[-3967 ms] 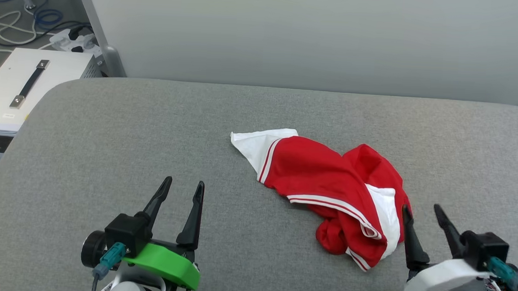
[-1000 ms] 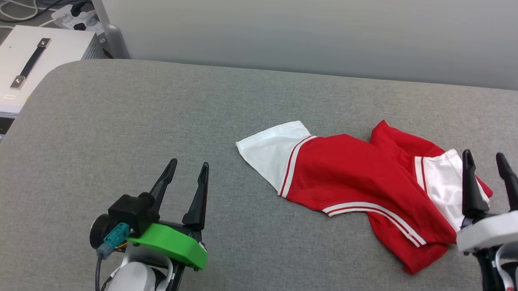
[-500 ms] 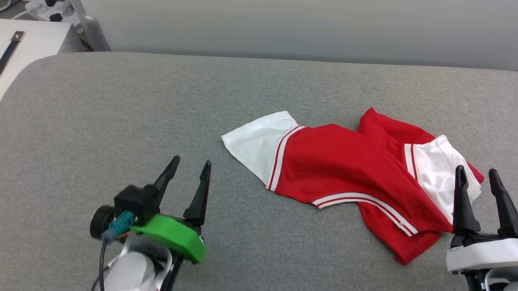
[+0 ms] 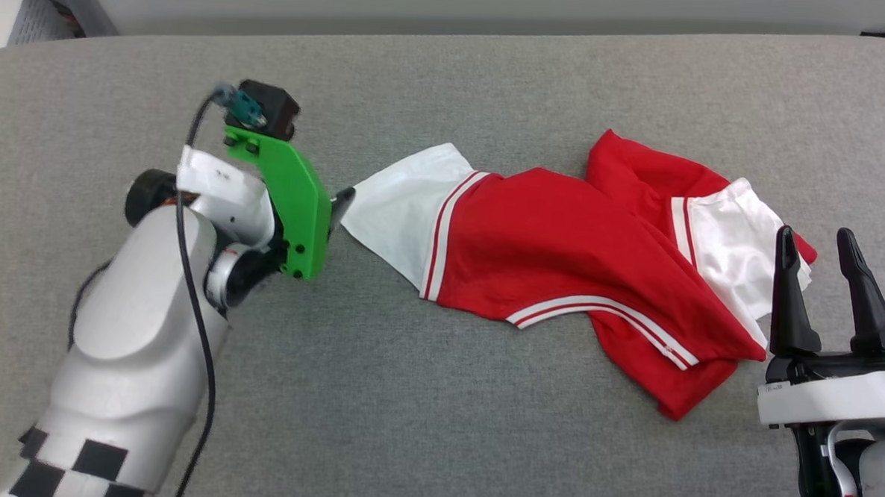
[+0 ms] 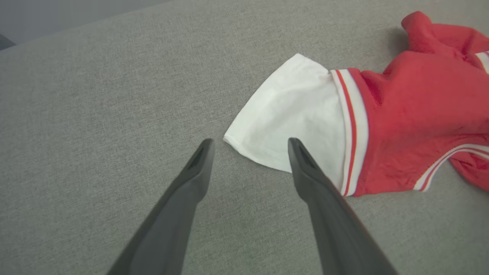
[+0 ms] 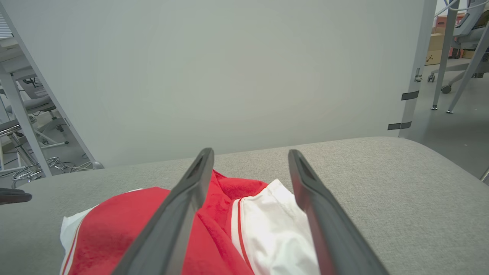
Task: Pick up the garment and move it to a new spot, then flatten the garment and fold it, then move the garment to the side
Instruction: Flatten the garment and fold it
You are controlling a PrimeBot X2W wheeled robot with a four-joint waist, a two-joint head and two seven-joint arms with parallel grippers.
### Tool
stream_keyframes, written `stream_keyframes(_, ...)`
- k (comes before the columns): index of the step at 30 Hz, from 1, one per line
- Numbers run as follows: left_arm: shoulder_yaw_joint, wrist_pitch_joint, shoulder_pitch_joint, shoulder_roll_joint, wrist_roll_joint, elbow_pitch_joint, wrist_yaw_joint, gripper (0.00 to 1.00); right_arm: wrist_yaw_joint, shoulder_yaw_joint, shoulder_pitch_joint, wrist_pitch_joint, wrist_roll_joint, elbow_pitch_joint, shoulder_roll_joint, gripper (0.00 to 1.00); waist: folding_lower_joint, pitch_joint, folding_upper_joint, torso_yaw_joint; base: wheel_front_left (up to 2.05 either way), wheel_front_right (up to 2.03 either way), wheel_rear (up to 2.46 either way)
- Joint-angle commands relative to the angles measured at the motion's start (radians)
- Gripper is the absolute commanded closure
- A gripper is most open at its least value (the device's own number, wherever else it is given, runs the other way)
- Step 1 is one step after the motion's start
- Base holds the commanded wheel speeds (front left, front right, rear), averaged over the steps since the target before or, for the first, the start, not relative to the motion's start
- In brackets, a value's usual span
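Grey padded surface (image 4: 436, 397), left arm (image 4: 148, 318) bent toward garment (image 4: 562, 246), fingers (image 5: 191, 183) spread

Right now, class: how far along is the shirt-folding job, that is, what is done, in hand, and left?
Done: nothing certain; the garment lies rumpled, unfolded, on the grey surface. In hand: the left gripper, open, points at the white sleeve corner; the right gripper, open, sits beside the other sleeve. Left: flattening, folding, moving aside.
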Motion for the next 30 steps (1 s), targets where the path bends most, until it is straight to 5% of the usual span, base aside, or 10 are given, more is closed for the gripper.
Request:
stream_keyframes(1, 0.002, 0.037, -0.035, 0.013, -0.014, 0.02, -0.002, 0.0, -0.001, 0.008, -0.02, -0.001, -0.006, -0.007, 0.004, 0.0, 0.0, 0.043, 0.0, -0.046, 0.0, 0.0, 0.0)
stream_keyframes(7, -0.019, 0.148, -0.103, 0.041, -0.006, 0.102, 0.005, 0.0, -0.001, 0.027, -0.047, -0.011, -0.008, -0.009, 0.012, 0.0, 0.0, 0.08, 0.0, -0.089, 0.0, 0.0, 0.0)
stream_keyframes(15, -0.021, 0.118, -0.131, 0.061, 0.022, 0.202, 0.037, 0.0, -0.001, 0.044, -0.061, -0.023, -0.01, -0.003, 0.019, 0.0, 0.0, 0.117, 0.0, -0.118, 0.0, 0.0, 0.0)
stream_keyframes(24, -0.052, 0.131, -0.143, 0.048, 0.013, 0.302, 0.024, 0.0, -0.001, 0.046, -0.064, -0.03, -0.014, 0.0, 0.023, 0.0, 0.0, 0.138, 0.0, -0.125, 0.0, 0.0, 0.0)
stream_keyframes(25, -0.055, 0.145, -0.141, 0.045, 0.004, 0.31, 0.02, 0.87, -0.001, 0.047, -0.064, -0.03, -0.015, 0.0, 0.023, 0.0, 0.0, 0.139, 0.0, -0.125, 0.0, 0.0, 0.0)
stream_keyframes(26, -0.057, 0.161, -0.138, 0.04, -0.011, 0.317, 0.016, 1.0, -0.001, 0.047, -0.064, -0.031, -0.016, 0.0, 0.024, 0.0, 0.0, 0.139, 0.0, -0.123, 0.0, 0.0, 0.0)
stream_keyframes(30, -0.056, 0.167, -0.126, 0.028, -0.061, 0.313, 0.005, 1.0, -0.001, 0.039, -0.061, -0.032, -0.023, 0.008, 0.022, 0.0, 0.0, 0.125, 0.0, -0.111, 0.0, 0.0, 0.0)
